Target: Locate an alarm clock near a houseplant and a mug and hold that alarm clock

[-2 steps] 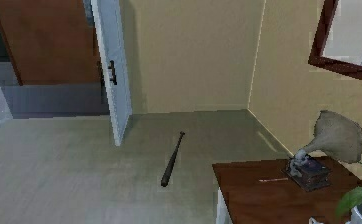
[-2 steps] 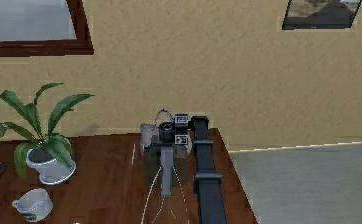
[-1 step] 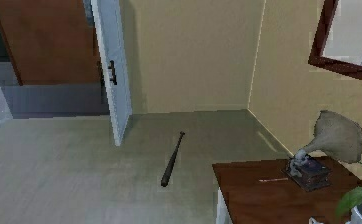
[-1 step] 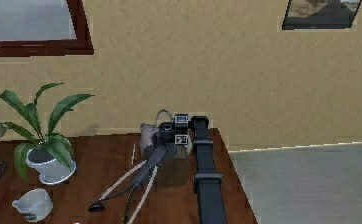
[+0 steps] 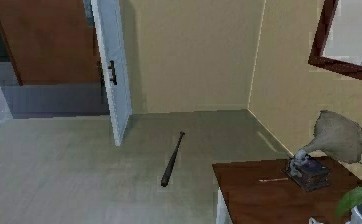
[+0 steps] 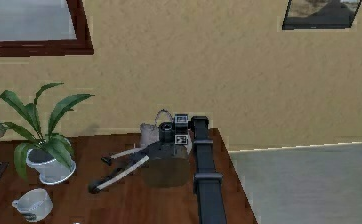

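Observation:
On the brown table a houseplant with long green leaves stands in a white pot at the arm side view's left. A white mug sits in front of it near the bottom edge. A small pale grey thing with a thin handle stands by the wall; it may be the alarm clock, but its shape is unclear. The dark arm rises from the bottom edge, with white marker squares just right of that grey thing. My gripper stretches left over bare tabletop and holds nothing.
In the forward view a gramophone-like thing with a pale horn and a thin stick sit on the table's corner. A dark baseball bat lies on the floor near an open white door. Framed pictures hang on the yellow wall.

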{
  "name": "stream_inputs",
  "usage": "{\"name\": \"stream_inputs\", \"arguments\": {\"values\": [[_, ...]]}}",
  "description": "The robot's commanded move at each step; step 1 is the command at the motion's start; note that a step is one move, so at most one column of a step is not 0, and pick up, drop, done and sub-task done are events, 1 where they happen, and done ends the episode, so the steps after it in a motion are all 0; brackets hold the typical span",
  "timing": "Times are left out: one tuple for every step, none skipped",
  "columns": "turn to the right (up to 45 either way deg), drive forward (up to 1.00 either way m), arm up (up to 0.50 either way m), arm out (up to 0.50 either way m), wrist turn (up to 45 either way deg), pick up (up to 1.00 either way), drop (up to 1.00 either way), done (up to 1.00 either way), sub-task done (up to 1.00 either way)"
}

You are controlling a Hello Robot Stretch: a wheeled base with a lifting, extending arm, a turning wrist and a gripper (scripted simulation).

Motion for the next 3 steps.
{"name": "stream_inputs", "arguments": {"values": [[0.0, 0.00, 0.00, 0.00, 45.0, 0.00, 0.00, 0.00, 0.00], [0.0, 0.00, 0.00, 0.00, 18.0, 0.00, 0.00, 0.00, 0.00], [0.0, 0.00, -0.30, 0.00, 0.0, 0.00, 0.00, 0.00, 0.00]]}}
